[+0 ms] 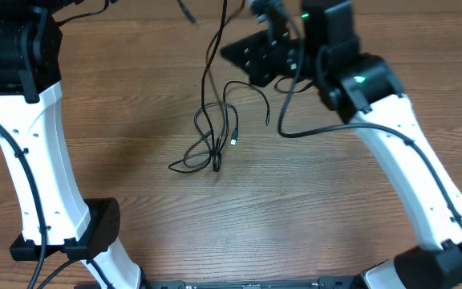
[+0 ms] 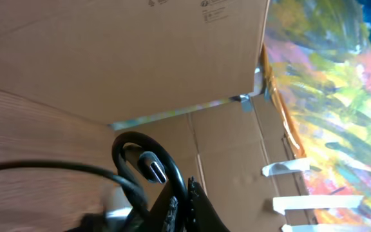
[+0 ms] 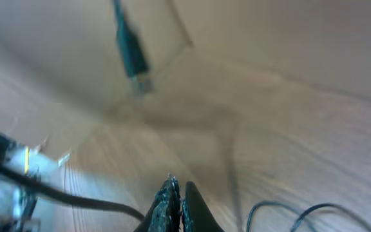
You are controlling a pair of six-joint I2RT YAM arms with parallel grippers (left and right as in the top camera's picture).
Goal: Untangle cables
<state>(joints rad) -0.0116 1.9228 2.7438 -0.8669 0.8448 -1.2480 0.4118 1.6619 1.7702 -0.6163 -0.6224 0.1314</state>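
Observation:
The cables [image 1: 215, 136] lie as a tangle of thin black cords at the table's middle, with one strand rising to the top edge. A silvery plug tip [image 1: 235, 140] rests in the tangle. In the left wrist view my left gripper [image 2: 187, 193] is shut on a black cable loop [image 2: 134, 143], and a plug end [image 2: 152, 166] sits inside that loop. My right gripper [image 1: 235, 54] hovers at the back right of the tangle. Its jaws [image 3: 178, 187] are shut, and I see nothing between them. A dangling plug [image 3: 131, 51] hangs ahead of it, blurred.
Cardboard boxes [image 2: 140, 58] and a colourful painted sheet [image 2: 327, 84] stand behind the table. The white left arm [image 1: 38, 160] runs down the left side and the white right arm [image 1: 411, 168] down the right. A thicker black arm cable [image 1: 311, 130] droops beside the right arm.

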